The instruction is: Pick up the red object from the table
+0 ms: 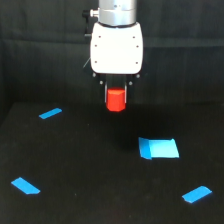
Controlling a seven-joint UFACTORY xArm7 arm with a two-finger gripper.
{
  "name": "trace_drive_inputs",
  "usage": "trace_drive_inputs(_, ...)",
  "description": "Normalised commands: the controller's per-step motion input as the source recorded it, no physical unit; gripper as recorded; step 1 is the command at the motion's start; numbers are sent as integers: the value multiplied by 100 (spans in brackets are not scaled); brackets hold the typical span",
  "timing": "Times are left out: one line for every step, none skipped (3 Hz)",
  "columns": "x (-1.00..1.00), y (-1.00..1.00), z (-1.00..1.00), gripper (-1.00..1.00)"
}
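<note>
One red object (116, 100) is in view, and one gripper (116, 96) on a single arm. The table (90, 165) carries three blue tape strips: one at far left (50, 113), one at near left (25, 186), one at near right (197, 194). There is one blue rectangular patch (159, 148).

The red object (116, 100) is a small, stubby red-orange block, upright, held between the fingers of the gripper (116, 96). It hangs above the matte black desk (90, 165), clear of its surface.
</note>
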Motion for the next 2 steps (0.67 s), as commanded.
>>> trace_drive_inputs(-4,4,2,-100)
trace_drive_inputs(4,4,10,-100)
